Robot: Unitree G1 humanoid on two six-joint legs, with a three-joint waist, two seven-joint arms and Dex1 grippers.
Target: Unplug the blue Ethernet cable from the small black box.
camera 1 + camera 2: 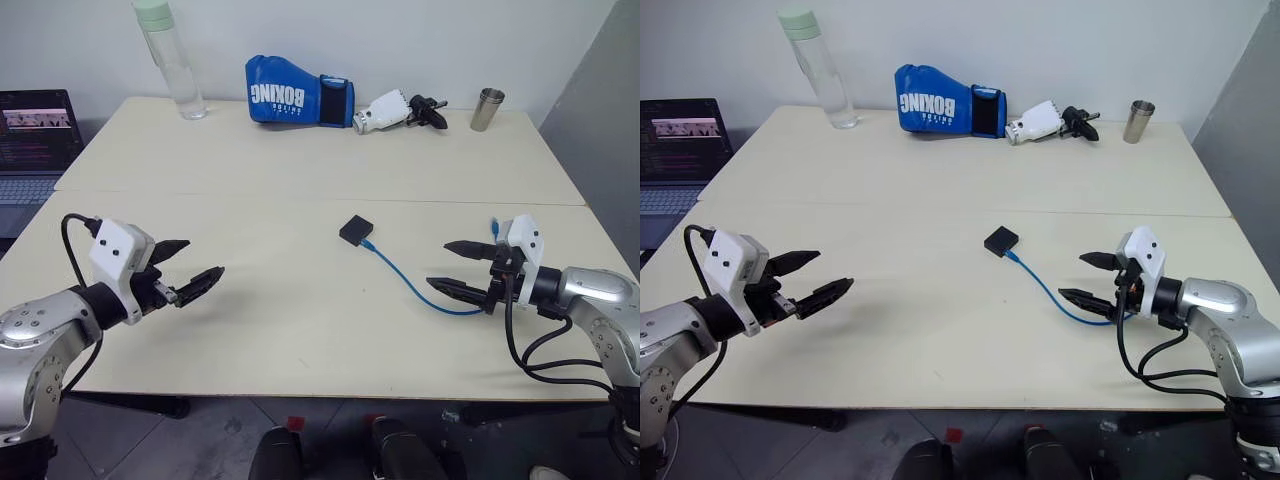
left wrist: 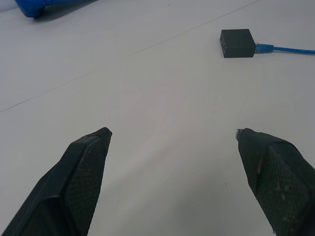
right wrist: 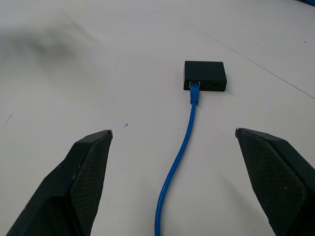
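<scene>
Item: blue Ethernet cable, plugged into the small black box. Box lies near the middle of the surface; cable runs from the box's near side in a shallow curve toward the right end effector and passes under it, its far end showing just behind that wrist

Risks, as judged:
- Box is light and unfixed; a pull on the cable alone would likely drag the box across the surface rather than free the plug
- Plug carries a small latch, too small to make out here; a tug without pressing it may strain the cord or the socket
- A grip far from the box, on slack cord, would bend the cable and give poor control of the plug
- Cable lies flat; fingers closing on it may scrape the surface or slip off

Pose:
- Right end effector: wide open, empty, hovering low, aimed at the box along the cable, well apart from the box
- Left end effector: wide open, empty, hovering well apart from the box on its opposite side, aimed toward it
</scene>
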